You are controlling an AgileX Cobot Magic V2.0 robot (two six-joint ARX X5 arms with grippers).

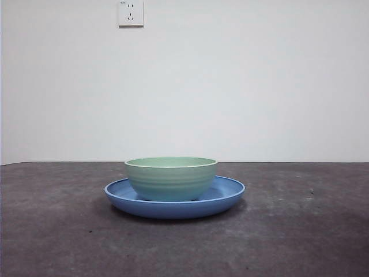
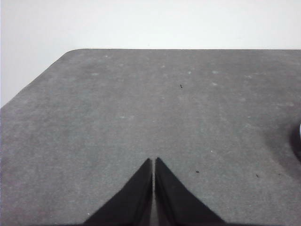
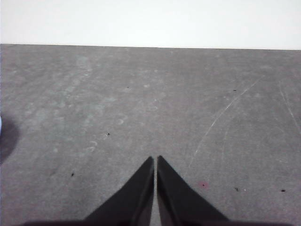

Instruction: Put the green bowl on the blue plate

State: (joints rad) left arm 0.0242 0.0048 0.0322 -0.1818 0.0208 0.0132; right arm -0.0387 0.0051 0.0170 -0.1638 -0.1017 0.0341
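The left gripper (image 2: pixel 154 162) shows two matte black jaws, each a smooth wedge tapering to a sharp tip (broad toward 6 o'clock, pointed toward 12). The right gripper (image 3: pixel 154 161) looks identical: plain black, with no markings, screws or cables visible.

Bare test bench in a plain indoor room, lab-like rather than homely

A dark grey, scuffed matte tabletop (image 1: pixel 300 231) with a rounded corner stands against an unadorned white painted wall (image 1: pixel 259 81); the only fitting is a white square plastic wall socket (image 1: pixel 131 12) high up, with no furnishings or decoration around.
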